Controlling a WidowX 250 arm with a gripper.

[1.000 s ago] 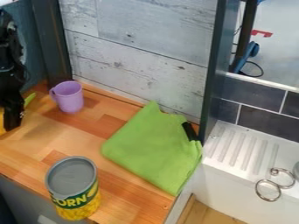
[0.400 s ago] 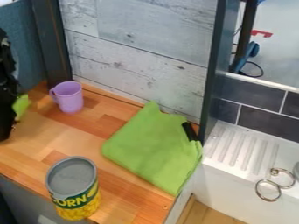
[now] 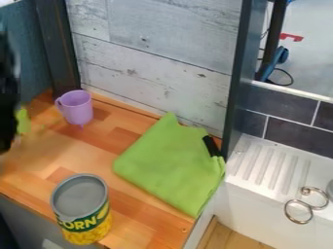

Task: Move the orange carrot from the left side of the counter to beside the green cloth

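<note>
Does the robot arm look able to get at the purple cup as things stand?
Probably yes: the black arm is close to the purple cup, whose handle faces it. The green thing beside the arm might hinder it slightly.

Cloth (image 3: 166, 168): woven-looking, matt. Under it, counter (image 3: 91, 156): wood, smooth, faint sheen. Left of it, cup (image 3: 78, 108): smooth plastic; can (image 3: 79, 195): dull metal top, smooth printed label (image 3: 88, 228). Behind it, wall (image 3: 162, 63): wood-look boards, weathered. Right of it, I see sink (image 3: 273, 209): glossy white; rings (image 3: 298, 222): shiny metal.
</note>
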